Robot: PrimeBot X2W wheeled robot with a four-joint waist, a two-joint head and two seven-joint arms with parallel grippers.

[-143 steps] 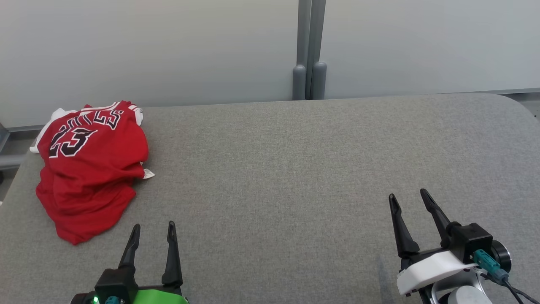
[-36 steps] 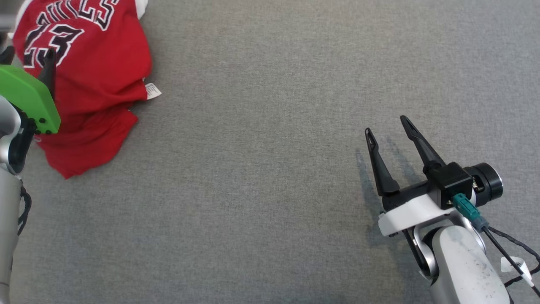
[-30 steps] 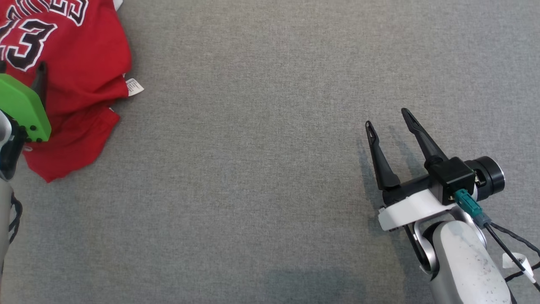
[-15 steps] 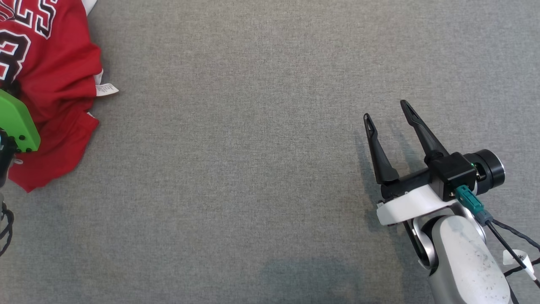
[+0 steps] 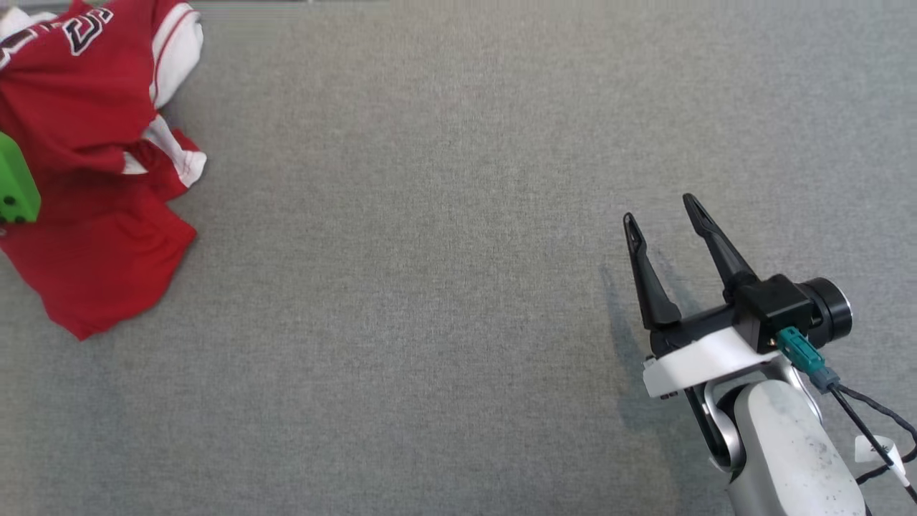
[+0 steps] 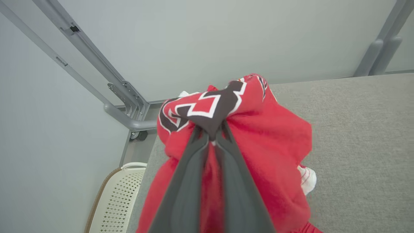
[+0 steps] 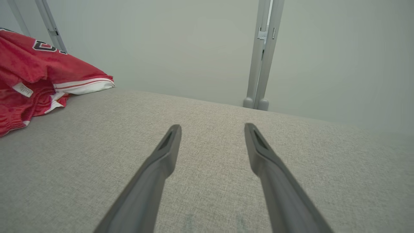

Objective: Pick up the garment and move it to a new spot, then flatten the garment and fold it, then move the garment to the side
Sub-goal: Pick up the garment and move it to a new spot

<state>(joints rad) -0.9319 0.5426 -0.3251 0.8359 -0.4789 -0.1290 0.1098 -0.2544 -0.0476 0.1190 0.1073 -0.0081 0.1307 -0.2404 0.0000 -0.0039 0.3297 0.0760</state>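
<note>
Clamps the left claw (image 6: 212, 136) almost fully together on a bunched fold of the garment (image 6: 268, 145), right at the black numeral (image 6: 207, 108) edged in white, with cloth caught between the two dark fingers (image 6: 184, 181) and draping down either side of them. Holds the right claw (image 5: 660, 208) spread wide with nothing in it, low over the bare surface (image 5: 430, 322) at the near right, tips pointing away and slightly left. Finds the garment at the far left of the surface, close to the left edge and the back corner, well apart from the right claw and across the whole open middle from it; hence the left arm as the nearer by far, and the one with the hold. Sets the heap's long axis roughly back to front along that left edge, the pinched part raised, loose red cloth lying on the surface toward the near side. Reads as a red jersey, crumpled and doubled over itself, with white and red banded trim (image 5: 175, 57) and a small white label (image 7: 22, 89). Looks soft and limp, likely to hang and swing once clear. Seems to be at the pick-up step, with nothing flattened or folded yet. Calls next, probably, for a lift and a carry rightward toward the open middle
</note>
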